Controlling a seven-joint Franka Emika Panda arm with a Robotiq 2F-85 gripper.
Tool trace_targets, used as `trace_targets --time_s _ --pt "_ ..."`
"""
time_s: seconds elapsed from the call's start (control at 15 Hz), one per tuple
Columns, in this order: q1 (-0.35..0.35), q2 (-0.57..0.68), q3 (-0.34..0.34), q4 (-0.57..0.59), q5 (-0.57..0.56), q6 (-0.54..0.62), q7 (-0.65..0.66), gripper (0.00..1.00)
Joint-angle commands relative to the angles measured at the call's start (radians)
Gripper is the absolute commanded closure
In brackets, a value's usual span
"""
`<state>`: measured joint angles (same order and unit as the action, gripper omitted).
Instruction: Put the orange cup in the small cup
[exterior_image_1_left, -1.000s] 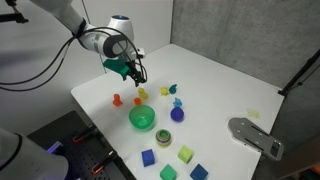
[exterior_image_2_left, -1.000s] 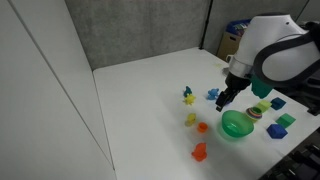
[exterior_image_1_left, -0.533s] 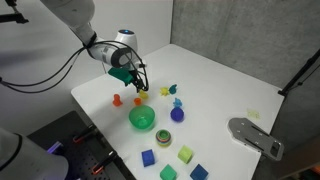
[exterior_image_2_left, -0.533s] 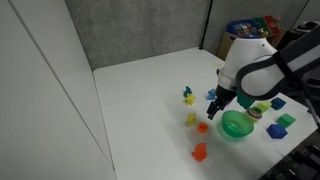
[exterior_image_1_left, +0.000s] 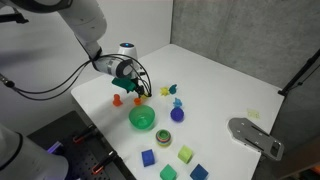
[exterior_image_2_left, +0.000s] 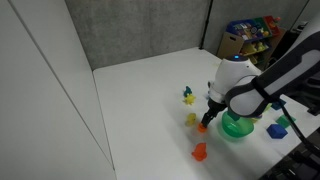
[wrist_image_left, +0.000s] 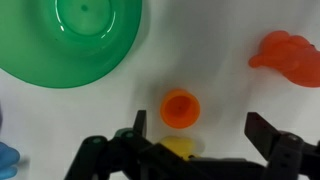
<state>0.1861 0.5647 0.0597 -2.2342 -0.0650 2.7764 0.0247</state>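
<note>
The orange cup (wrist_image_left: 181, 108) stands upright on the white table, seen from above in the wrist view. It also shows in both exterior views (exterior_image_1_left: 138, 100) (exterior_image_2_left: 201, 127). My gripper (wrist_image_left: 200, 128) is open and low over the table, with the cup just ahead of the gap between the fingers and not touched. The gripper shows in both exterior views too (exterior_image_1_left: 133, 90) (exterior_image_2_left: 207, 118). The small cup (exterior_image_1_left: 164, 136), striped in many colours with a green middle, sits past the green bowl, well away from the gripper. It is out of the wrist view.
A big green bowl (exterior_image_1_left: 142, 118) (exterior_image_2_left: 236, 125) (wrist_image_left: 75, 35) stands close beside the orange cup. A redder orange toy animal (wrist_image_left: 290, 58) (exterior_image_1_left: 117, 99) and a yellow toy (wrist_image_left: 178, 148) lie near. Blue toys (exterior_image_1_left: 177, 113) and coloured blocks (exterior_image_1_left: 185, 154) sit further off.
The gripper has moved almost straight down to hang just over the orange cup. Nothing on the table has moved.
</note>
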Motion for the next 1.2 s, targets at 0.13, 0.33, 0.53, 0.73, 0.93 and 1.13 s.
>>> trace_targets --time_s 0.13,0.33,0.53,0.73,0.93,1.13 --pt "0.082 0.130 -0.079 0.099 -0.067 0.061 0.045 0.00" --pt "0.103 0.181 -0.097 0.138 -0.064 0.085 0.044 0.00" --pt "0.097 0.217 -0.094 0.171 -0.052 0.083 0.037 0.00" --pt "0.093 0.243 -0.093 0.197 -0.048 0.075 0.034 0.26" --pt "0.089 0.244 -0.091 0.206 -0.044 0.063 0.034 0.51" --pt "0.073 0.214 -0.074 0.201 -0.032 0.038 0.030 0.70"
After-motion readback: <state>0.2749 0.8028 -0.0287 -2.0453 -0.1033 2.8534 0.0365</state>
